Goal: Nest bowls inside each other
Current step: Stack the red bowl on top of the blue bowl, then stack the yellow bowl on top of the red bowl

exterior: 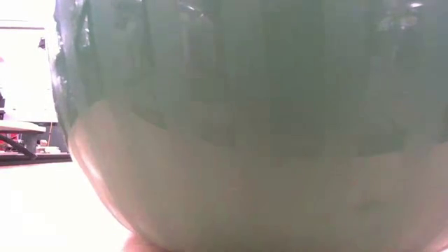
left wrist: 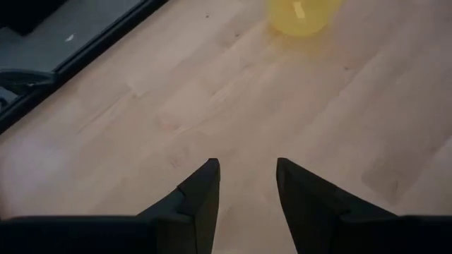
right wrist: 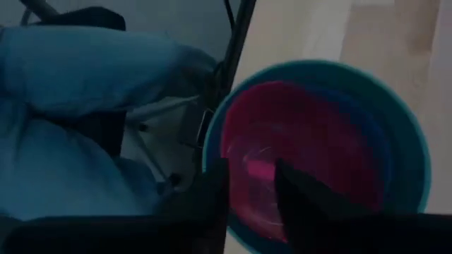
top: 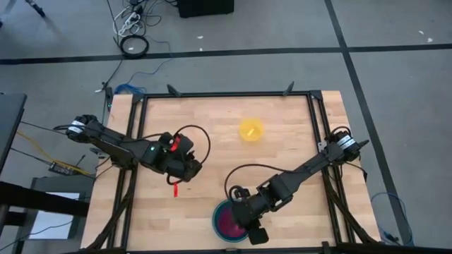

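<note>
A stack of bowls stands near the table's front edge: a red-pink bowl [top: 229,224] sits inside a blue one within a dark teal rim [top: 216,215]. In the low view the stack's outer greenish wall [exterior: 245,105] fills the picture, its bottom on the table. A small yellow bowl [top: 251,130] stands alone at the far middle and also shows as the yellow bowl [left wrist: 300,14]. My right gripper [right wrist: 251,176] hovers over the stack with its fingers apart, one by the rim [right wrist: 212,141], one over the red-pink bowl's hollow [right wrist: 311,141]. My left gripper [left wrist: 247,166] is open over bare wood at the left. My right gripper comes at the stack slanting down from the table's right. Its fingers stand on either side of the nested rims, with the red-pink bowl's inside [right wrist: 254,166] showing in the gap. Whether a finger touches the rim I cannot tell.
Black frame rails [top: 226,94] run round the tabletop. Bare wood [top: 212,134] lies between the yellow bowl and the stack. Beyond the near edge by the stack, blue cloth [right wrist: 70,106] and a black strut [right wrist: 236,42] show.
</note>
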You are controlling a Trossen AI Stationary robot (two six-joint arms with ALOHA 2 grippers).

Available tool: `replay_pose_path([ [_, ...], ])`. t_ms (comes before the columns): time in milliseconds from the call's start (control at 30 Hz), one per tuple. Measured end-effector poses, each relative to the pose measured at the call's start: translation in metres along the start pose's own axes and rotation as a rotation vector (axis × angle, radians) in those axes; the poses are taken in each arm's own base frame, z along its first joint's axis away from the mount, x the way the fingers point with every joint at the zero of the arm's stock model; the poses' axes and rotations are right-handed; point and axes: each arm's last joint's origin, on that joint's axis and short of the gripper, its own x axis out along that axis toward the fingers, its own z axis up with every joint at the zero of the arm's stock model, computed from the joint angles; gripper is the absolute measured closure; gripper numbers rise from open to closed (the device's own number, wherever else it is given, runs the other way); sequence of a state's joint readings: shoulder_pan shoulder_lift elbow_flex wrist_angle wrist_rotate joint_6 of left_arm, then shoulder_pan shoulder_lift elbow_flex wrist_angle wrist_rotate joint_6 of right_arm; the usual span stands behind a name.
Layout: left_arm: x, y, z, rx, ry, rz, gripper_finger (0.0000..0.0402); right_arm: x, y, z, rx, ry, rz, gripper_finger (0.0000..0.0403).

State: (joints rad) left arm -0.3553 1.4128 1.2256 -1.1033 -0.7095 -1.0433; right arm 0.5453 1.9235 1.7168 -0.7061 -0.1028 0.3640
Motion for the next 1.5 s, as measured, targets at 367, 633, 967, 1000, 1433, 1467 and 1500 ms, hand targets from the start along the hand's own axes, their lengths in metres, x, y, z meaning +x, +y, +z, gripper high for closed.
replay_pose_path([
  [367, -0.003, -0.001, -0.003, -0.015, -0.001, -0.006, 0.0252, -0.023, -0.014, -0.003, -0.006, 0.000, -0.223, 0.0276],
  [633, -0.006, -0.004, -0.007, -0.009, -0.004, -0.021, 0.0252, -0.099, -0.086, -0.008, 0.095, 0.016, -0.825, 0.0279],
  [967, -0.006, -0.004, -0.007, -0.010, -0.006, -0.021, 0.0252, -0.116, -0.243, -0.032, 0.434, 0.084, -0.587, 0.0258],
  [1000, -0.007, -0.004, -0.007, -0.009, -0.006, -0.023, 0.0252, -0.113, -0.254, -0.039, 0.456, 0.075, -0.556, 0.0255],
  [1433, -0.007, -0.004, -0.007, -0.005, -0.032, -0.011, 0.0252, -0.078, -0.302, -0.099, 0.556, 0.056, -0.497, 0.0245],
  [1467, -0.007, -0.004, -0.007, -0.005, -0.032, -0.011, 0.0252, -0.076, -0.304, -0.102, 0.553, 0.050, -0.507, 0.0245],
  [1500, -0.007, -0.004, -0.007, -0.006, -0.033, -0.012, 0.0252, -0.074, -0.306, -0.104, 0.550, 0.037, -0.511, 0.0245],
])
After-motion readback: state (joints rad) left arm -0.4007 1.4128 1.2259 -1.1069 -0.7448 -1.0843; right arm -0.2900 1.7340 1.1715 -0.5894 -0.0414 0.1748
